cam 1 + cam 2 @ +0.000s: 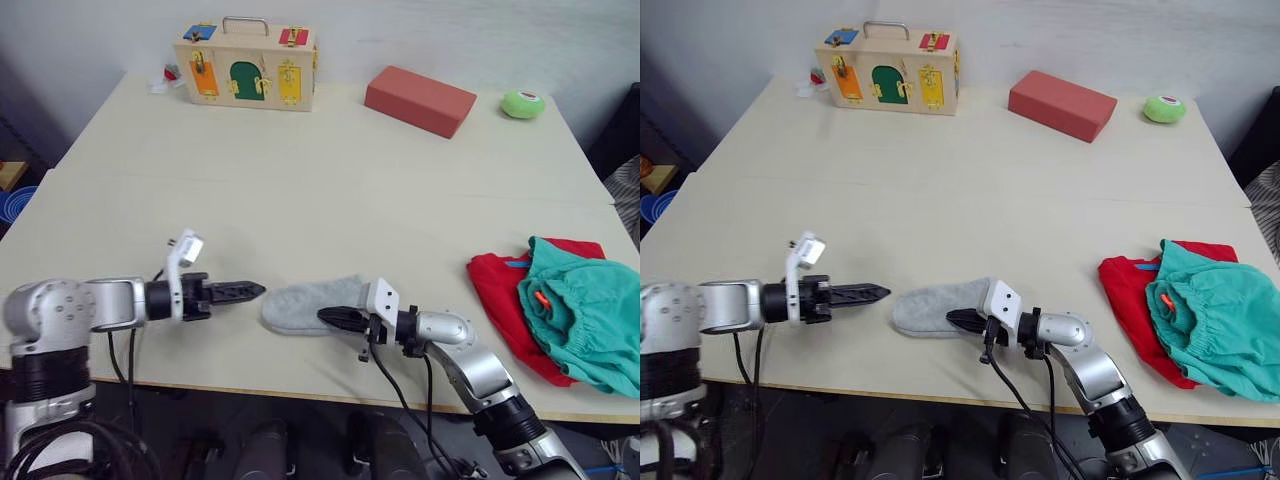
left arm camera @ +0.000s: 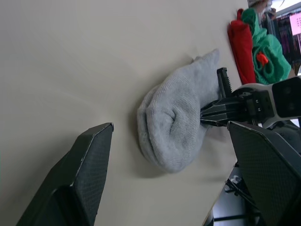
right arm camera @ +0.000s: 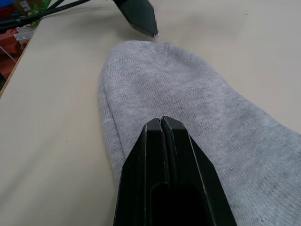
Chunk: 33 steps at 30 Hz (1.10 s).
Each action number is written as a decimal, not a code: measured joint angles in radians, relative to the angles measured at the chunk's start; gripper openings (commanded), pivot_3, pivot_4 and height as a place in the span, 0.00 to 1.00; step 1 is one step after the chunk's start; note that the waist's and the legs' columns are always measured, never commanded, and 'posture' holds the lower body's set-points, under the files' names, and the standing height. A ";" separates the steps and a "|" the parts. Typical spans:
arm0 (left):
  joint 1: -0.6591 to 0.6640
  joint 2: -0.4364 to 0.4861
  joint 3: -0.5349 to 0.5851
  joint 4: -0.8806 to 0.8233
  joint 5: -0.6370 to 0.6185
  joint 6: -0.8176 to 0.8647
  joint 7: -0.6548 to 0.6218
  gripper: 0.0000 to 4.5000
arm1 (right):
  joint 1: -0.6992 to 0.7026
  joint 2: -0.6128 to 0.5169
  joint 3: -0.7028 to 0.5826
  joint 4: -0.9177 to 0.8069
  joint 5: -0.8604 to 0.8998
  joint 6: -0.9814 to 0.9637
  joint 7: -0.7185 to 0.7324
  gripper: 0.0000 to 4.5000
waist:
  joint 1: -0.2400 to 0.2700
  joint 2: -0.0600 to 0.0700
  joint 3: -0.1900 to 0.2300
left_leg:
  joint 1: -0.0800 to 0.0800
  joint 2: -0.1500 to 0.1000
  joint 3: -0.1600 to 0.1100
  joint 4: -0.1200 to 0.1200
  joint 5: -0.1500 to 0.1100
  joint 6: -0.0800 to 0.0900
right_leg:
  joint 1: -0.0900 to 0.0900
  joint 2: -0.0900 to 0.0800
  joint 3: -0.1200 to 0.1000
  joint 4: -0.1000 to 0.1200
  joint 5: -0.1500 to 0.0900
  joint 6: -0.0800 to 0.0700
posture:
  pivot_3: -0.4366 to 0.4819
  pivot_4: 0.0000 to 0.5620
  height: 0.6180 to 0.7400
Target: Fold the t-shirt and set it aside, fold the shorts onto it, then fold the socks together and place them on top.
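Right pincer (image 3: 161, 123) (closed) lies atop socks (image 1: 310, 305), left pincer (image 1: 256, 290) alongside.

Head stereo pair; close wrist views

Shorts (image 1: 585, 318) cover much of the t-shirt (image 1: 500, 285) (right edge cuts both).

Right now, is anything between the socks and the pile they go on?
Only the right pincer and its arm. Otherwise bare table lies between the socks and the shorts on the t-shirt. The block, box and green ball sit at the far edge.
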 measured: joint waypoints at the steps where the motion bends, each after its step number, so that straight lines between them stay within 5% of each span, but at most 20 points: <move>1: -0.006 0.000 -0.018 0.001 -0.001 0.004 0.003 0.91 | 0.000 0.000 0.000 0.000 0.000 0.000 0.000 0.00 | 0.000 0.000 0.000 | 0.000 0.000 0.000 0.000 0.000 0.000 | 0.000 0.000 0.000 0.000 0.000 0.000 | 0.48 0.27 1.00; 10: -0.077 -0.040 -0.107 0.039 -0.007 0.004 0.017 0.87 | 0.009 0.000 -0.005 -0.004 -0.003 0.002 -0.019 0.00 | 0.003 0.000 0.000 | 0.001 0.000 0.000 0.000 0.000 -0.004 | 0.000 -0.001 0.000 -0.002 0.000 0.000 | 0.48 0.27 1.00; 23: -0.092 -0.081 -0.101 0.077 -0.008 0.013 0.029 0.00 | 0.013 0.005 -0.003 -0.008 -0.004 0.004 -0.035 0.00 | 0.002 0.000 0.000 | 0.001 0.000 0.000 0.000 0.001 -0.002 | 0.000 0.000 0.000 -0.002 0.000 0.000 | 0.48 0.27 1.00; 28: -0.165 0.002 -0.187 -0.013 -0.006 0.015 -0.047 0.00 | 0.016 0.004 -0.003 -0.022 -0.007 0.024 -0.045 0.00 | 0.003 -0.001 0.000 | 0.000 0.000 0.000 0.000 -0.001 -0.006 | 0.000 0.000 0.001 -0.002 0.000 0.000 | 0.48 0.27 1.00; 33: -0.254 -0.030 -0.254 -0.044 -0.005 0.015 -0.088 0.00 | 0.024 0.002 -0.003 -0.044 -0.014 0.047 -0.059 0.00 | 0.003 -0.001 0.000 | 0.000 0.000 0.000 0.000 0.002 -0.002 | 0.000 0.000 0.000 -0.002 0.000 0.000 | 0.48 0.27 1.00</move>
